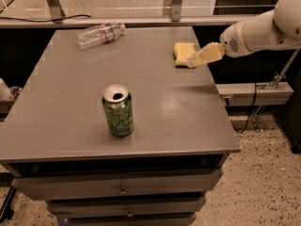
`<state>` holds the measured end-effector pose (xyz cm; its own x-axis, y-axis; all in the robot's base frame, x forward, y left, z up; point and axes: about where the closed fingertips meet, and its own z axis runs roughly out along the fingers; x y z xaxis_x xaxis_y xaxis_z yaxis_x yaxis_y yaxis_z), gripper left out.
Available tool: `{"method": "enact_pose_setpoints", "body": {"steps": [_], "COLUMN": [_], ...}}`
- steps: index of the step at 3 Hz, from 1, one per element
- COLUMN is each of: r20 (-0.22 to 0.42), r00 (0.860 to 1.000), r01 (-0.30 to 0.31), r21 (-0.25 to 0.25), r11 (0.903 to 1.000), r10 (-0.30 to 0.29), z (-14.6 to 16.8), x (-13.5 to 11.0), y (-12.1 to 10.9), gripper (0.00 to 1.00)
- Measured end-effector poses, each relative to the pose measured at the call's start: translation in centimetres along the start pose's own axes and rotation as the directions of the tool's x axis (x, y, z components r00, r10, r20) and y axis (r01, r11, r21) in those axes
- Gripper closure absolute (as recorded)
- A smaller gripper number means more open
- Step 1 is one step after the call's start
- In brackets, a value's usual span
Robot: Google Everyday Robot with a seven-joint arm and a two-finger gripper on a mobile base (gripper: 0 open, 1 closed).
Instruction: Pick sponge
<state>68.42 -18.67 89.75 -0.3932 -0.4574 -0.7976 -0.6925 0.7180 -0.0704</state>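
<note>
The pale yellow sponge (182, 52) lies flat on the grey table (70, 126), near its far right edge. The white arm reaches in from the right. Its gripper (192, 63) with cream-yellow wedge fingers hangs above the sponge's right side and partly covers it, tips pointing left and down.
A green soda can (118, 110) stands upright, open, in the middle front of the table. A clear plastic bottle (99, 34) lies on its side at the far left. Drawers sit under the tabletop. A railing runs behind the table; speckled floor lies to the right.
</note>
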Motion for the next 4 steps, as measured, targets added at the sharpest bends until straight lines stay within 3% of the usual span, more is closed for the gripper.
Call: {"method": "enact_pose_setpoints", "body": {"steps": [1, 2, 4], "r20": [-0.005, -0.016, -0.009], "r00": [0.999, 0.997, 0.996], "r01": [0.036, 0.077, 0.090], "r21": [-0.071, -0.107, -0.008], "r11": [0.9968, 0.9912, 0.9959], "r10": [-0.037, -0.079, -0.090], "z": [4.5, 8.1, 9.4], "x": [0.0, 0.6, 0.5], "y": [2.9, 4.1, -1.7], "gripper": [0.00, 0.00, 0.00]}}
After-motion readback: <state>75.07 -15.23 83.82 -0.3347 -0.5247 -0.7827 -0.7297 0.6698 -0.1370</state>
